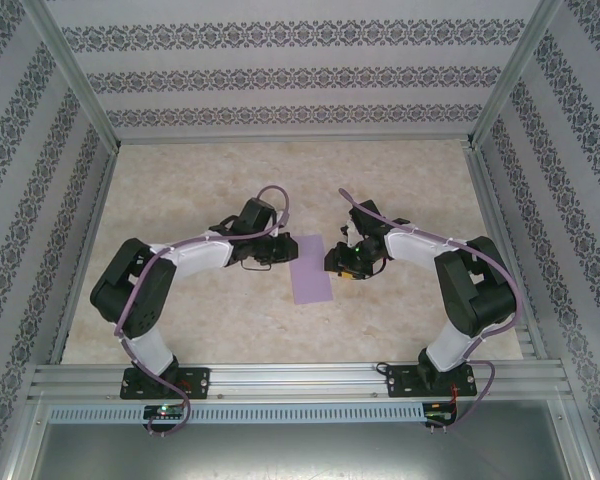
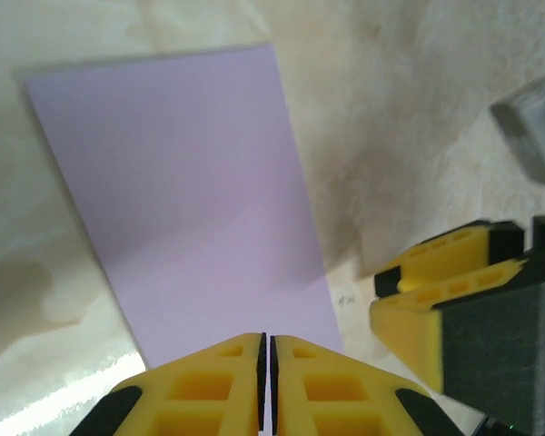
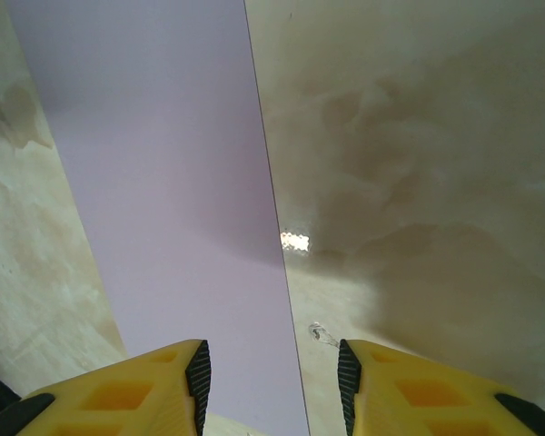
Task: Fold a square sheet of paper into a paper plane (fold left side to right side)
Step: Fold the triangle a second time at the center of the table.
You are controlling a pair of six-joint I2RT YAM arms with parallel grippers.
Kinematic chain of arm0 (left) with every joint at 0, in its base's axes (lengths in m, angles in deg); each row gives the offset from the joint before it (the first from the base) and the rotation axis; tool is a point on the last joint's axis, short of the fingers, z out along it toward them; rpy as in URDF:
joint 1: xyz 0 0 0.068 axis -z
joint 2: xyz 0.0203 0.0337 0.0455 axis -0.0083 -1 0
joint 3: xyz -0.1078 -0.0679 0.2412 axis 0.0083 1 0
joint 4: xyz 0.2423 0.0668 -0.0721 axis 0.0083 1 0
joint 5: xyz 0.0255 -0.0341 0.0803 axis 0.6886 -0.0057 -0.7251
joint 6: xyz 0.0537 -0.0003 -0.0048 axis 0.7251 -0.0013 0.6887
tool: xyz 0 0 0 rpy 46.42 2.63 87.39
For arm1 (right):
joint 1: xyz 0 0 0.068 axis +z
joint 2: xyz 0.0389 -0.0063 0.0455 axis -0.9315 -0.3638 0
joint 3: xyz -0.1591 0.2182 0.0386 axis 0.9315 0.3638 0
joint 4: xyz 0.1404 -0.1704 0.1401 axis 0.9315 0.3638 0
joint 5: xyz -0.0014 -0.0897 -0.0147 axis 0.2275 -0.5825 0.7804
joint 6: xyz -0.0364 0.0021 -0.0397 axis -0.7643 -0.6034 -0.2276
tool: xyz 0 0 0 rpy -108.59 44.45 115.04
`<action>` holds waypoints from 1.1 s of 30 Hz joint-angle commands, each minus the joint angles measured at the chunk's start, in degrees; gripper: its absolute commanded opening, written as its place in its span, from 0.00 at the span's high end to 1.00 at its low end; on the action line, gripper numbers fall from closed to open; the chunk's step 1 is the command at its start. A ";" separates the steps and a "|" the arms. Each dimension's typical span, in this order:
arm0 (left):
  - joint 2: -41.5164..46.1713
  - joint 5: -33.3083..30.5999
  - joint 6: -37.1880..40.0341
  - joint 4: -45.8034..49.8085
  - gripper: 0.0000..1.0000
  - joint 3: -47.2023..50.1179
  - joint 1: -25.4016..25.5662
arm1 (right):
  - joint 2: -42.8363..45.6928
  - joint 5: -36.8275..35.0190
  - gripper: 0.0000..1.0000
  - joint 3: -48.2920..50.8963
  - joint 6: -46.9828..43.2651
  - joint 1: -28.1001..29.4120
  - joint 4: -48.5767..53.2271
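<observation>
At the near edge of the table (image 1: 190, 330) you see the two arm bases, bolted to a metal rail (image 1: 300, 380). Both arms bend in toward the middle of the table.

There, in the middle, lies the sheet of paper (image 1: 312, 268). It is light purple and lies flat. Right now it looks like a tall, thin rectangle and not like a square. Its long sides run from the near edge of the table toward the far edge.

Your left gripper (image 1: 280, 250) is just beside the left long side of the paper. In the left wrist view, the left gripper (image 2: 265, 386) has its two yellow fingers pressed together, with just a thin dark line between them. The tips show over the paper, in from its edges. You cannot tell if they touch it.

Your right gripper (image 1: 342, 262) is just beside the right long side of the paper. In the right wrist view, the right gripper (image 3: 272, 386) has its fingers apart. The long edge of the paper (image 3: 163, 182) runs under the gap between them. The left finger is over the paper and the right finger is over the bare table.

Past the paper, the tabletop runs to the far edge, where a wall with flower stripes (image 1: 280, 80) stands.
</observation>
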 commanded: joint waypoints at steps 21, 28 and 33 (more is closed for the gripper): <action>-3.82 -2.43 0.25 1.63 0.88 5.44 1.69 | 0.97 4.09 0.57 -0.11 -0.16 2.35 4.05; -3.50 -2.10 0.21 0.92 0.88 5.57 1.69 | -0.11 4.85 0.59 1.54 3.23 3.79 3.14; -3.61 -2.06 0.23 0.52 0.88 5.72 1.69 | -0.14 3.78 0.59 2.15 3.33 4.48 3.43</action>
